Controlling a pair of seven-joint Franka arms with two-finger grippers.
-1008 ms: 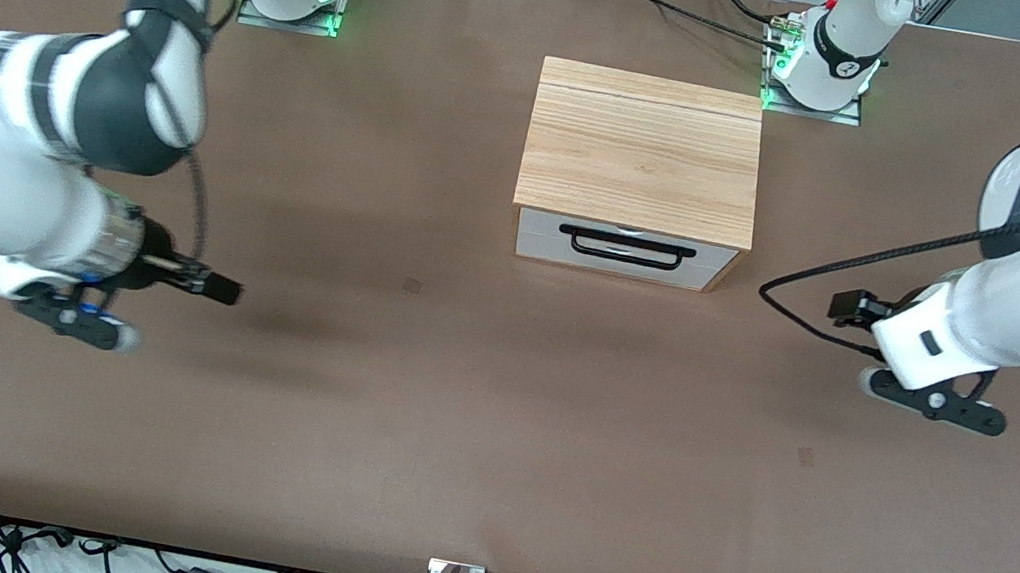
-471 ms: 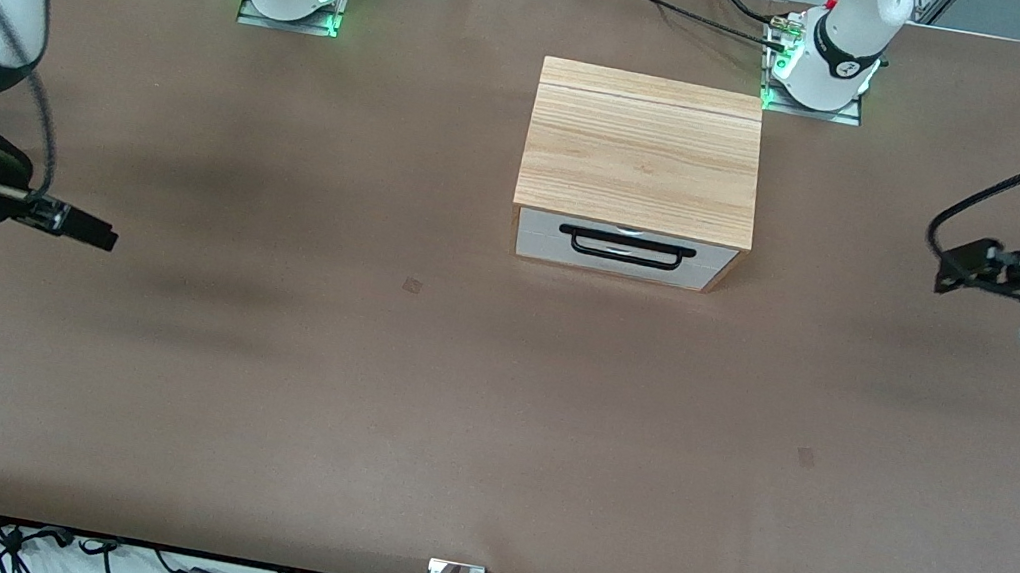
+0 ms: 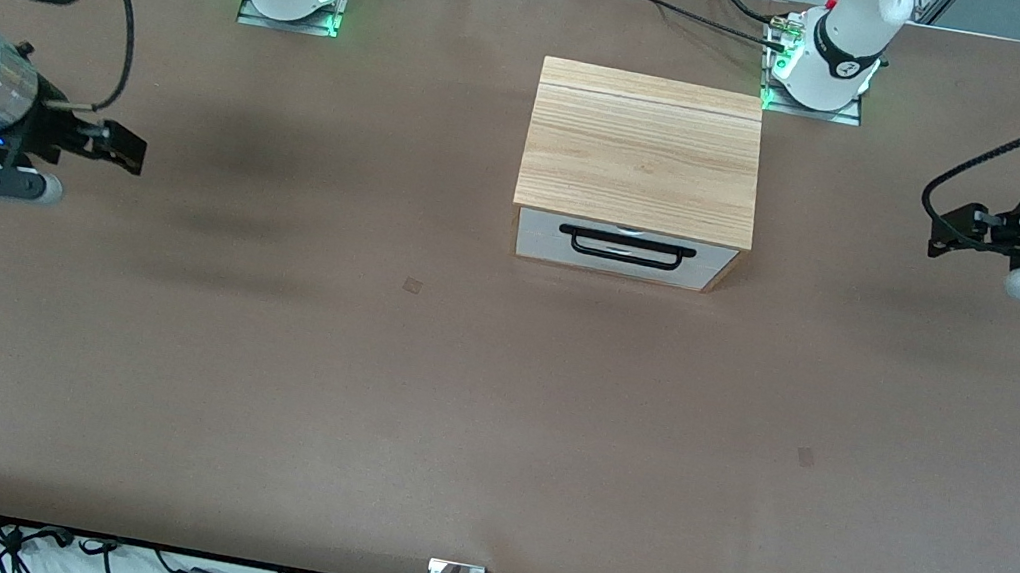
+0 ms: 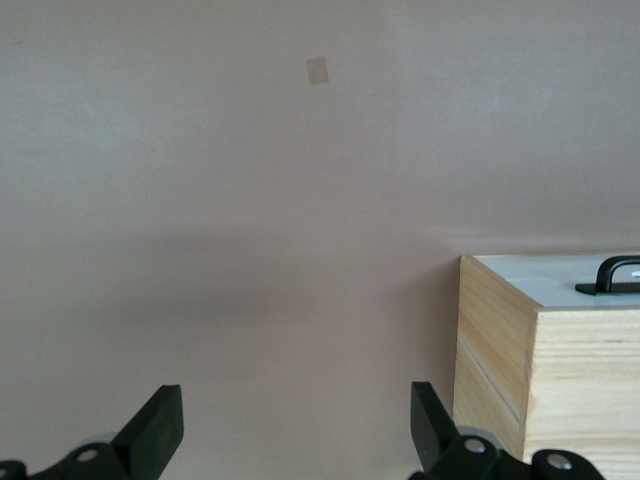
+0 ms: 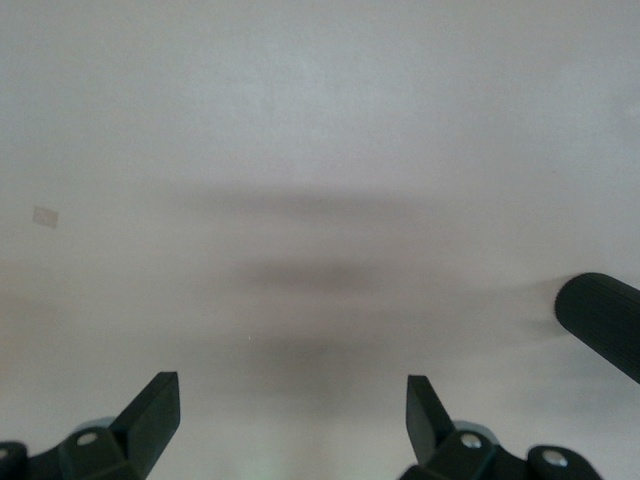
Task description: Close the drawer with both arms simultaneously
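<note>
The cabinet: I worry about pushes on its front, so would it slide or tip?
The cabinet looks more likely to slide than tip: it is broad, low and flat on the table. Nothing visible anchors it. The drawer sits flush, so a push would probably move the whole box.

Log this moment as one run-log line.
drawer: shut | left gripper: open, apart | right gripper: open, apart

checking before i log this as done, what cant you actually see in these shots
- Inside of the drawer: front view, hidden by its shut white front panel.
- Cabinet: left wrist view, cut off by the picture's edge.
- Left gripper and right gripper: wrist views show only open fingertips; bodies cut off.
- Small mark on the table: too small to identify.
</note>
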